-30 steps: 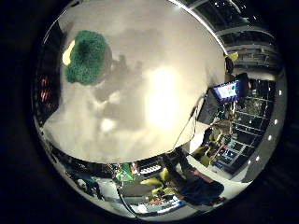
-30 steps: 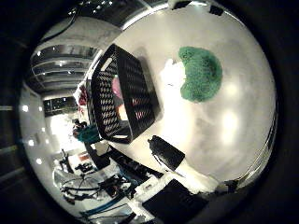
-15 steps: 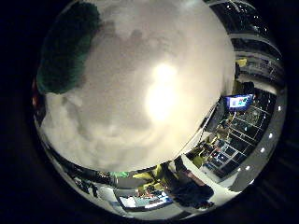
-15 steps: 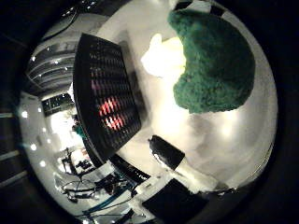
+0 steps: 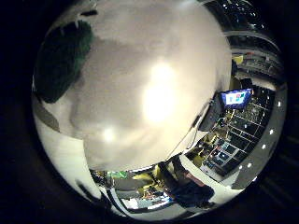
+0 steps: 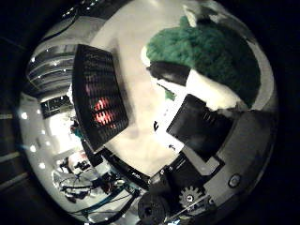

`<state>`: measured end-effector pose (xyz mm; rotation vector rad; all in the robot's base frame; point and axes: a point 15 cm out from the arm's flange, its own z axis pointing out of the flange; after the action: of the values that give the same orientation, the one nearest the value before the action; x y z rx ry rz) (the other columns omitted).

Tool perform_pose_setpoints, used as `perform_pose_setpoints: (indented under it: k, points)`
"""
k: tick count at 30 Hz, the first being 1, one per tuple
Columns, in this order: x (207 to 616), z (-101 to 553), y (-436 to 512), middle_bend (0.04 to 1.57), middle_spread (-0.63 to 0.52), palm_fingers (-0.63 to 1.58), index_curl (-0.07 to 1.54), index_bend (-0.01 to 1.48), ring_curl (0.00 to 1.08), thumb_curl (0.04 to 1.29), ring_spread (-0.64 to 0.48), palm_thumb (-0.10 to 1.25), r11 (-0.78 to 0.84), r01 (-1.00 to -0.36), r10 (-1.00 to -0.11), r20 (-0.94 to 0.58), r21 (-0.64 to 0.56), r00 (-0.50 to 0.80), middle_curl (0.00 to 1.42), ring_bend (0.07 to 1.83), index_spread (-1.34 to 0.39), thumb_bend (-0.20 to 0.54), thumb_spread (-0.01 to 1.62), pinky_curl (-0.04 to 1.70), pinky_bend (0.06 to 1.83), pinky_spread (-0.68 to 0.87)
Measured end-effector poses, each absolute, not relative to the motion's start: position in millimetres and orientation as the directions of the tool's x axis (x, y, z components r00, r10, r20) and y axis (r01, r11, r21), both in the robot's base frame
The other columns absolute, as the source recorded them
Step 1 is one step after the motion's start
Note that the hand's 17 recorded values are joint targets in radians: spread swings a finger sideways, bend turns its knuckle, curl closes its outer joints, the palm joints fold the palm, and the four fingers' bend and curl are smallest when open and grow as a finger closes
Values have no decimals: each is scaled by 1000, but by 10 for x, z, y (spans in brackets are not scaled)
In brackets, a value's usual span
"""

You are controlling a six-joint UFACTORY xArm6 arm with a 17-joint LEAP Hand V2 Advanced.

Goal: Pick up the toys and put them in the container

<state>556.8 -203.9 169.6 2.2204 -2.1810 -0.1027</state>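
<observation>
A green plush toy (image 6: 220, 52) with a pale part lies on the white table (image 5: 159, 93), close under the palm. In the right thumb side palm view my hand (image 6: 202, 127) reaches in over it, and a white and black finger (image 6: 192, 84) is curled onto the green plush. The black mesh container (image 6: 94, 70) stands on the table beside the toy, with a red thing (image 6: 103, 101) inside it. The right little finger side palm view shows an edge of the green toy (image 5: 61, 61) on the table.
Past the table's edge the room holds shelves, a lit screen (image 5: 232, 96) and clutter. Bare table top lies between the toy and the container.
The fingers have curled into the thumb side view and onto the green toy. The toy sits a little closer to the palm; the container stays where it was.
</observation>
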Motion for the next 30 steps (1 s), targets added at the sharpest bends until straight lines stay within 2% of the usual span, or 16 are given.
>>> perform_pose_setpoints:
  k: [1,4,14,20,30]
  points:
    - [5483,1821,-2074,1125,-142,1350,637,951,545,414,-196,949,-11,-998,-1000,-27,65,9,641,1249,-294,34,1018,576,1144,-245]
    - [5290,2236,-2209,1209,-126,1269,685,1044,574,465,-180,1001,17,-999,-1000,-11,38,-17,658,1332,-259,14,1000,649,1223,-231]
    - [4631,3662,-1850,1300,-110,1202,716,1117,582,545,-165,1018,-25,-1000,-1000,15,-15,25,645,1412,-216,-16,988,786,1238,-207]
    - [4519,4235,-1041,1319,-107,1199,713,1133,572,573,-162,1013,-133,-989,-991,34,-71,131,626,1423,-206,-17,988,862,1197,-209]
    - [4450,4317,1001,1329,-106,1201,706,1137,564,589,-162,1009,-311,-947,-950,12,-81,311,609,1431,-202,-17,989,935,1152,-217]
